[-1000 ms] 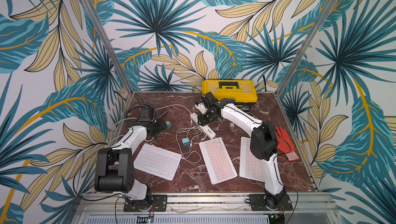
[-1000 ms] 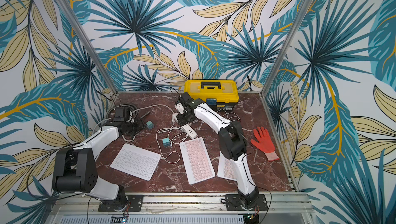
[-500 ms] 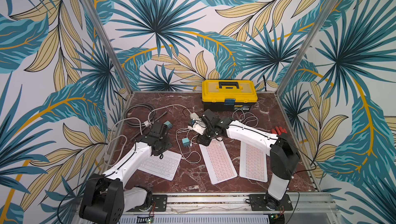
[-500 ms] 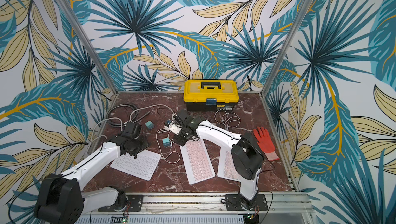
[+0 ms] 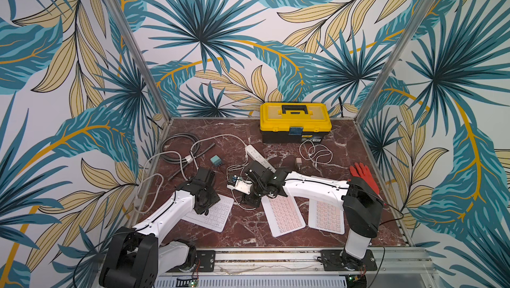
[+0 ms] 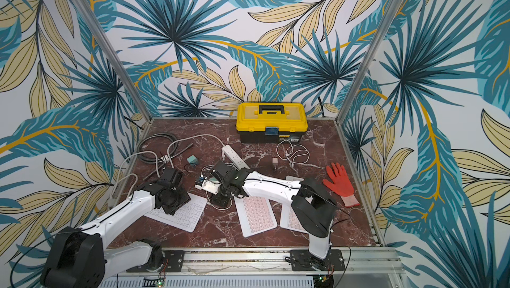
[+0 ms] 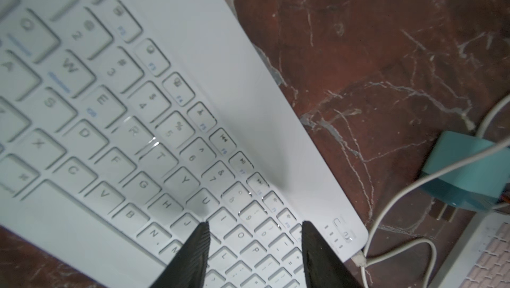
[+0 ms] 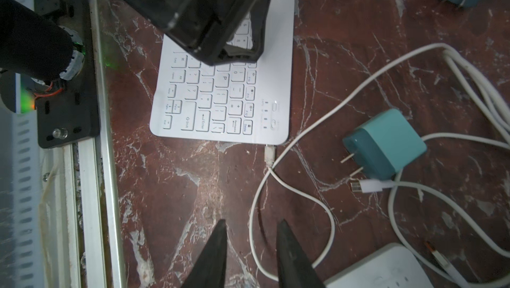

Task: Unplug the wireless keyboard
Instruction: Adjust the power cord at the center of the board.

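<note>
The white wireless keyboard (image 5: 214, 216) (image 6: 183, 213) lies at the front left. A white cable plug (image 8: 269, 154) (image 7: 358, 259) sits in its short edge by the corner. My left gripper (image 7: 254, 227) (image 5: 205, 208) stands open low over the keys on the plug side, holding nothing. My right gripper (image 8: 251, 224) (image 5: 249, 199) hangs over the marble a short way from that plug. It is open by a narrow gap, and the white cable (image 8: 255, 206) from the plug runs between its fingertips without being pinched.
A teal charger (image 8: 385, 146) lies beside the cable, another (image 5: 215, 160) farther back. Two pink keyboards (image 5: 284, 212) (image 5: 327, 215) lie right of the white one. Behind are a power strip (image 5: 258, 157), a yellow toolbox (image 5: 295, 121), black cables (image 5: 179, 148) and a red glove (image 5: 364, 176).
Both arms came forward from the back of the table. The left gripper dropped onto the white keyboard. The right gripper moved to the cable by the keyboard's end and its jaws narrowed.
</note>
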`<move>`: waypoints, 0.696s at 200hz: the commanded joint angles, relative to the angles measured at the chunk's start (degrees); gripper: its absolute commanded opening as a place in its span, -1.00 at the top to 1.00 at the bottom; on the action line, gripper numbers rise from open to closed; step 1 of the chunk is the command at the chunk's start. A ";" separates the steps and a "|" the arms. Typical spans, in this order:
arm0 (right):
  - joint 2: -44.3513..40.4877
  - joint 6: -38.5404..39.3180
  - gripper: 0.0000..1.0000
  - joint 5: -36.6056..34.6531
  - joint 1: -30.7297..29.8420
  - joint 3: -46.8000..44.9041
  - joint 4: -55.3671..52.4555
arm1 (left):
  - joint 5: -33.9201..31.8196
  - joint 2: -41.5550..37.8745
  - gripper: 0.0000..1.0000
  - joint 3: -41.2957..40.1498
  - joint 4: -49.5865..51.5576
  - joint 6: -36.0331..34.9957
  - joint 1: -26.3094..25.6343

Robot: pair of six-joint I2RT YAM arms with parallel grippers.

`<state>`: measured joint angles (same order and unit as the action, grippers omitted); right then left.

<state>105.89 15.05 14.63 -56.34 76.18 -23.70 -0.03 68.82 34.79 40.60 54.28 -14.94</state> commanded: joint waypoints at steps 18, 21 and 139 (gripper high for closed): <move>4.51 1.80 0.34 -1.19 -1.94 0.02 3.59 | 0.74 4.84 -0.11 2.11 0.63 -1.82 -0.12; 4.77 1.82 0.34 -1.23 -1.98 0.02 3.78 | 0.47 5.02 -0.10 2.05 0.63 -1.81 -0.09; 12.24 2.27 0.21 -2.07 -1.53 0.54 16.15 | 0.43 5.44 -0.11 -1.28 -0.15 -3.83 5.80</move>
<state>115.74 18.28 10.37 -58.17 75.75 -9.02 1.45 73.52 35.83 40.58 51.83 -10.11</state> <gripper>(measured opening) 0.393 0.553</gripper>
